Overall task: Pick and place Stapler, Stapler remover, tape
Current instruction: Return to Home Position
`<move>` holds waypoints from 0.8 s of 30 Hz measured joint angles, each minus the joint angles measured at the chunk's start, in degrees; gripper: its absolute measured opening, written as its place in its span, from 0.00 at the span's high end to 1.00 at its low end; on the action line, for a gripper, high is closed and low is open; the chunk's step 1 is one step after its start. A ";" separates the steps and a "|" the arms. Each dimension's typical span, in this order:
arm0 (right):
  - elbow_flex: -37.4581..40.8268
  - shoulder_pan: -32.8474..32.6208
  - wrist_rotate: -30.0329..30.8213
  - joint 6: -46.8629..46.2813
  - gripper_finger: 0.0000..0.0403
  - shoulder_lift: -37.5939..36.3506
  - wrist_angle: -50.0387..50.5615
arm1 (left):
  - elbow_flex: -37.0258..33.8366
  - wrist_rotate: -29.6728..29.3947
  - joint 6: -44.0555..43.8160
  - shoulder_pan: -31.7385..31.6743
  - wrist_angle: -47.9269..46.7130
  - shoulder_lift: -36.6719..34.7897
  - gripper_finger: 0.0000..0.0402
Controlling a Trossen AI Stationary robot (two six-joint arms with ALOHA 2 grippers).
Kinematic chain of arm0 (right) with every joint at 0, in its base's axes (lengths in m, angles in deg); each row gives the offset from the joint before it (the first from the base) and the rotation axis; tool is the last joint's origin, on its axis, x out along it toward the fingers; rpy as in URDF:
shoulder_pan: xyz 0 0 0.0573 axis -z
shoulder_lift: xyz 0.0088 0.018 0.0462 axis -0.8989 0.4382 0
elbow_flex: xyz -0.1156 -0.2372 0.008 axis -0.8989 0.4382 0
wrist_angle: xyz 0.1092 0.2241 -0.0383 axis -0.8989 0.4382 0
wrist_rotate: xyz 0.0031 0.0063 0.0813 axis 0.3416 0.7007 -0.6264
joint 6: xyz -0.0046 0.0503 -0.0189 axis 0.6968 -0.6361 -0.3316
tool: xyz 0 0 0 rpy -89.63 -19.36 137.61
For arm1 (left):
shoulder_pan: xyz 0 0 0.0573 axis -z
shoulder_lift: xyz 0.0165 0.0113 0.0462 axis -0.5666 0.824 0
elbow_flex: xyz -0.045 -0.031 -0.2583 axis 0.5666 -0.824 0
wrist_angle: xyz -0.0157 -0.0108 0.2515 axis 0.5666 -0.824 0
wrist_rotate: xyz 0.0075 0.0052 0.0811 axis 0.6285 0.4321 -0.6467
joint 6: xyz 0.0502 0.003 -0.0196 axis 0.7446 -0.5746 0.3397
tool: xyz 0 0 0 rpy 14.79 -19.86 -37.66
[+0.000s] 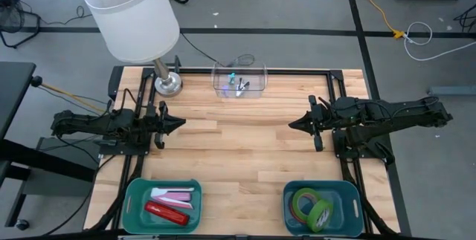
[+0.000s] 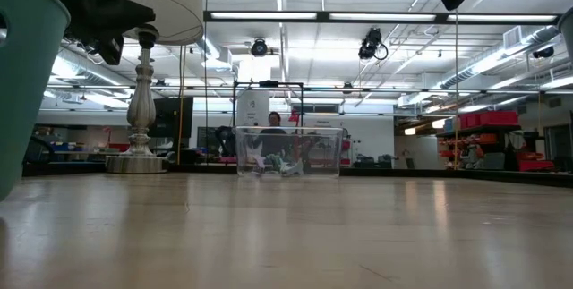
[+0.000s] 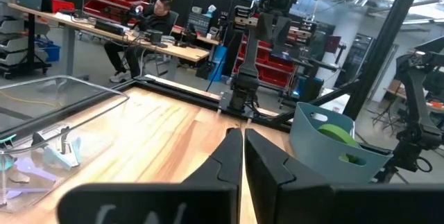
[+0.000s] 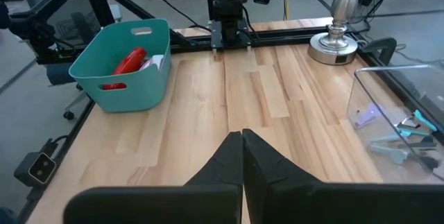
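The green tape rings lie in the teal bin at the table's near right; one green ring shows over that bin's rim in the left wrist view. A red-pink ring shows. A red stapler and pink pieces lie in the near-left teal bin; in the right wrist view the stapler leans inside it. My left gripper hovers shut at the table's left, my right gripper shut at its right. Both hold nothing.
A clear plastic box with small blue and purple items stands at the far middle of the table. A lamp with a white shade and silver base stands at the far left. Bare wood lies between the grippers. A person sits at a desk beyond.
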 joint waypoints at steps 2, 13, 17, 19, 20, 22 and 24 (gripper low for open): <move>0.00 -0.01 0.00 1.25 1.00 0.00 -0.14 | 0.00 0.00 0.02 0.00 0.00 0.00 0.95; 0.00 0.00 -0.02 3.50 1.00 0.00 -4.19 | 0.00 0.02 0.13 0.02 0.00 0.00 0.95; 0.00 0.00 0.04 8.37 0.98 -0.02 -5.58 | 0.00 0.02 0.11 0.00 0.00 0.00 0.95; 0.00 -0.02 0.90 10.44 0.98 0.00 -5.95 | 0.00 0.02 0.11 0.00 0.00 0.00 0.95; 0.00 0.00 1.81 10.78 0.98 0.00 -6.12 | 0.00 0.04 0.11 0.00 0.00 0.00 0.95; 0.00 0.00 2.66 10.80 0.98 -0.02 -6.22 | 0.00 0.04 0.11 0.00 -0.01 0.00 0.95; 0.00 0.00 2.62 10.83 0.99 0.00 -6.21 | 0.00 0.04 0.11 0.00 0.00 0.00 0.95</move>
